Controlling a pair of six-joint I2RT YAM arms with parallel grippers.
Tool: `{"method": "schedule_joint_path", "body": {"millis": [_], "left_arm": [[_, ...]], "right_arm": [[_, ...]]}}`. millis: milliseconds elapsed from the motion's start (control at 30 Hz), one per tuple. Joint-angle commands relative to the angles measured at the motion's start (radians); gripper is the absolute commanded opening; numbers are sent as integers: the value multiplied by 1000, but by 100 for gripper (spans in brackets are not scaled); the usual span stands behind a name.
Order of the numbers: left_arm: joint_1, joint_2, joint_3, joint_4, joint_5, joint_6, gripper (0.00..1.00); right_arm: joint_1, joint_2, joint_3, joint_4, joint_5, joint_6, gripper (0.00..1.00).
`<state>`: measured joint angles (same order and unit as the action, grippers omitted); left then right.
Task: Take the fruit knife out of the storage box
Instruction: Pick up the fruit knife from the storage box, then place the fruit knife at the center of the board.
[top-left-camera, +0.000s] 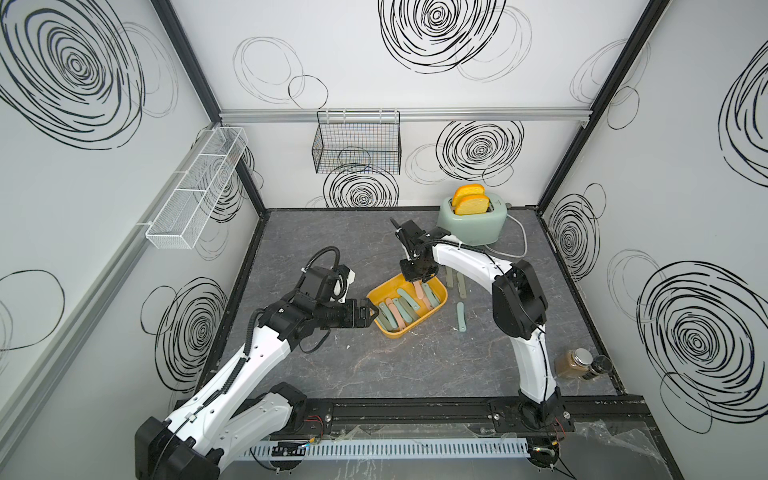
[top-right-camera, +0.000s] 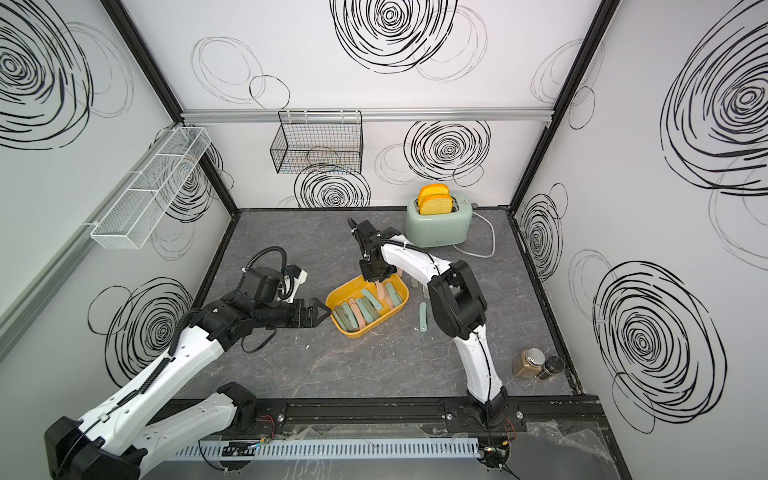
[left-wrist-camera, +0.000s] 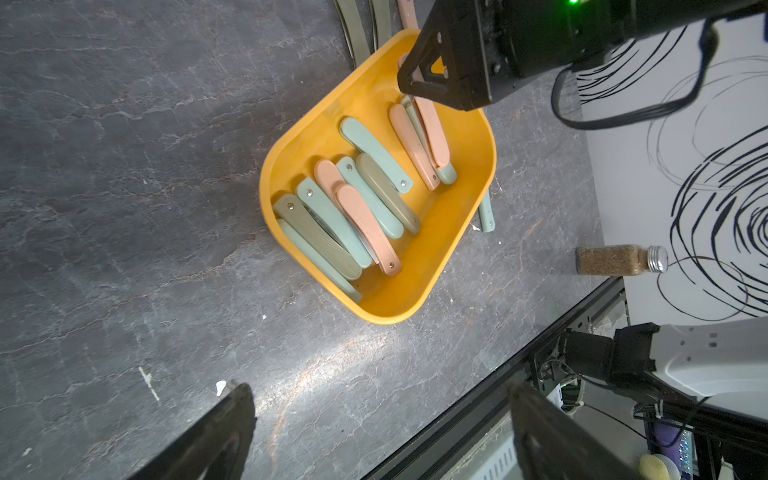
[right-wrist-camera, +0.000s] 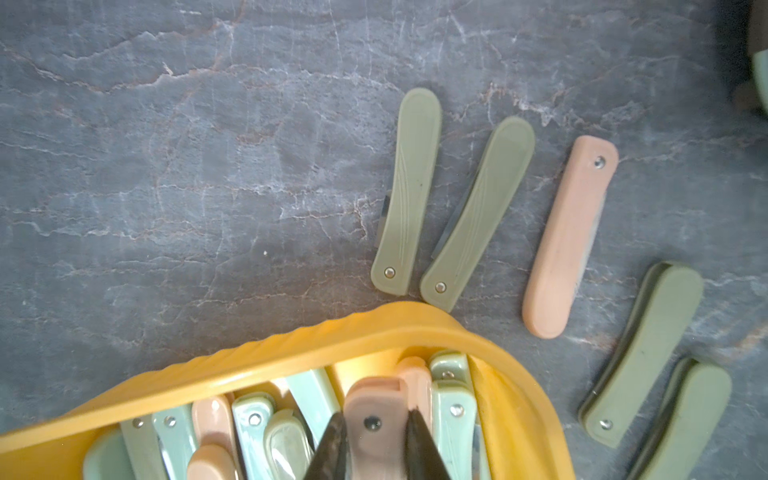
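The mustard-yellow storage box (top-left-camera: 386, 289) (top-right-camera: 340, 296) (left-wrist-camera: 457, 249) (right-wrist-camera: 291, 353) sits mid-table and holds several folded fruit knives in pink, teal and olive. My right gripper (top-left-camera: 417, 282) (top-right-camera: 379, 283) (right-wrist-camera: 374, 419) reaches down into the box's far end. It is shut on the rivet end of a pink fruit knife (right-wrist-camera: 372, 399) (left-wrist-camera: 434, 129) (top-left-camera: 418, 292). That knife's other end still points down inside the box. My left gripper (top-left-camera: 372, 311) (top-right-camera: 324, 309) (left-wrist-camera: 382, 399) hovers wide open at the box's left corner, holding nothing.
Several fruit knives lie on the table beyond the box: olive ones (right-wrist-camera: 409, 191) (right-wrist-camera: 478, 212), a pink one (right-wrist-camera: 569, 237), and a teal one (top-left-camera: 460, 318). A toaster with bread (top-left-camera: 473, 218) stands at the back. Two jars (top-left-camera: 575, 363) sit near the right wall.
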<state>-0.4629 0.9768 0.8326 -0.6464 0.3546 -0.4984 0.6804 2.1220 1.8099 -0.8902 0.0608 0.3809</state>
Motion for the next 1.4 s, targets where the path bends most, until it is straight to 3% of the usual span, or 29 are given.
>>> {"method": "schedule_joint_path", "body": {"millis": [0,200,633,900,1367], "left_arm": [[-38,24,44,63,1,-14,98],[-139,100,72,125,-26,-45,98],[-370,284,135,287,-58,-98,98],[-458,347,156,309,-77,-91,98],[-485,346,133,323,-75,-85,98]], "right_arm": [[-26,-110,-36,-36,2,27,22],[-87,-246,-184,-11,6,36,23],[-255,-547,-669,101,-2,18,24],[-288,-536,-779,164,-9,6,24],[-314,-447,-829,238,-15,-17,24]]}}
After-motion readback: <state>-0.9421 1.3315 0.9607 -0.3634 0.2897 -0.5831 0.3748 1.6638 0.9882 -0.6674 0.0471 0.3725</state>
